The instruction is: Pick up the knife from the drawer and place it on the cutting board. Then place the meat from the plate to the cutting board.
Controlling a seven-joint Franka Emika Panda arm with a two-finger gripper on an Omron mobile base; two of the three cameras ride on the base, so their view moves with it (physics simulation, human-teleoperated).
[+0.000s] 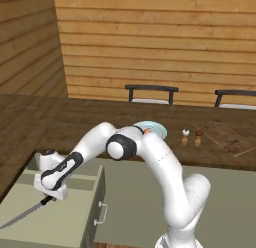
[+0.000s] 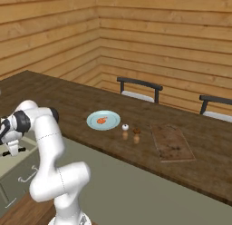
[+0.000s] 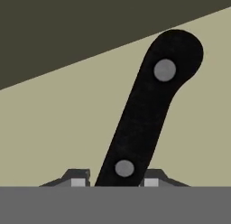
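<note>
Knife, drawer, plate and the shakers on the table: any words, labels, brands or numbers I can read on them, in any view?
None: no text on anything.
knife: plain black handle with two grey rivets.
drawer: bare beige panels.
plate: plain pale blue.
two shakers: too small to show any marking.

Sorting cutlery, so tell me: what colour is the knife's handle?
Black, with two grey rivets; the knife shows best in the hand view.

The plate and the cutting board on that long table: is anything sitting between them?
Yes. In the right base view, two small shakers stand on the wooden table between the pale-blue plate and the cutting board.
</note>
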